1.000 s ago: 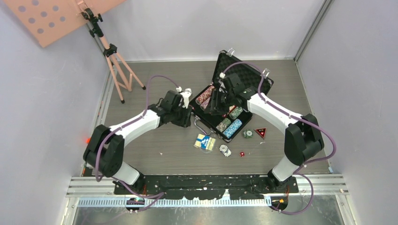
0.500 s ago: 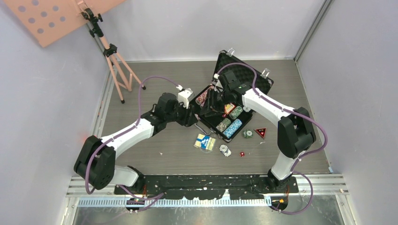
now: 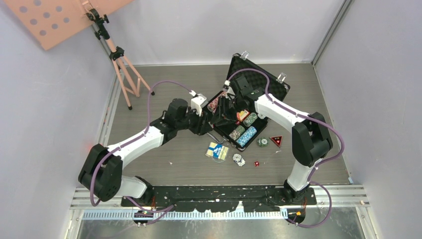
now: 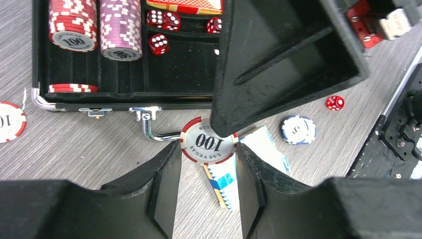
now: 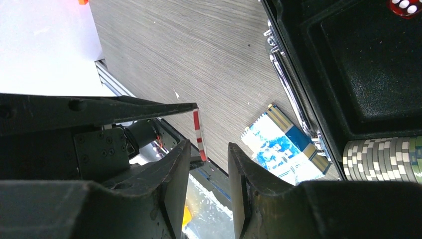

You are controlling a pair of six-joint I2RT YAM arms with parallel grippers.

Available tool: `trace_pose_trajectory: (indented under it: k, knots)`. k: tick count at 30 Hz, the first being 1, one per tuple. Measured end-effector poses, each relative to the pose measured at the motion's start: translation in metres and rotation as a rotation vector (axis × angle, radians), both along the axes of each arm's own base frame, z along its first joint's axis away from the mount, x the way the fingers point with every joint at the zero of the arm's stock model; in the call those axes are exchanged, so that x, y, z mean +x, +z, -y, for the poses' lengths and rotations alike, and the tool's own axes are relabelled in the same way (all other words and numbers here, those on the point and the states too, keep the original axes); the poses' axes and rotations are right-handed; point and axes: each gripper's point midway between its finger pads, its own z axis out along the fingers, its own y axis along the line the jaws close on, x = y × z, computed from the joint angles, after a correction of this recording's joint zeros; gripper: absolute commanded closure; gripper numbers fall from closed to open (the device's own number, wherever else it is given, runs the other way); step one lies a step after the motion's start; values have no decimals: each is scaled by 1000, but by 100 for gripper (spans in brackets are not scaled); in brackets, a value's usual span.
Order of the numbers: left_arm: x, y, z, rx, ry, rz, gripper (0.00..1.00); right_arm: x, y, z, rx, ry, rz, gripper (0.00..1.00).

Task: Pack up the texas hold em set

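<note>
Item: one red-and-white 100 chip, pinched across its rim by my left tool, both pads touching, over the bench just outside the handle of the open briefcase. Counterpart: my right tool, jaws standing apart, the chip's edge inside the gap and nearer one pad than the other, not yet clamped. Step, as I judge it: hand-over from left to right, then stowing. Method: centre the right jaws on the chip's thickness, close them onto its two faces, and only then loosen the left. Releasing too soon would likely drop the chip, and an off-centre close may lever it out of the left pads. Destination, judged by colour: the red row in the briefcase, beside the purple row; that red row shows a gap. Already in the briefcase: dice and red deck. Outstanding on the bench near the briefcase: blue deck, blue chip, one red die.
</note>
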Motion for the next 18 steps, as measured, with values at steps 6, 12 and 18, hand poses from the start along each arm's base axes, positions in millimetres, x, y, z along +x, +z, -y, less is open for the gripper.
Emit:
trace_pose_trajectory:
  k: [6,12,18]
  knots:
    - [-5,1,5,-4,-34,4,70,1,-6,-1,-5,2,-12,72]
    - [-7,1,6,-2,-45,8,50,-1,-6,-3,9,14,-18,93]
    - [-5,1,5,0,-29,4,18,3,-8,0,-20,32,10,100]
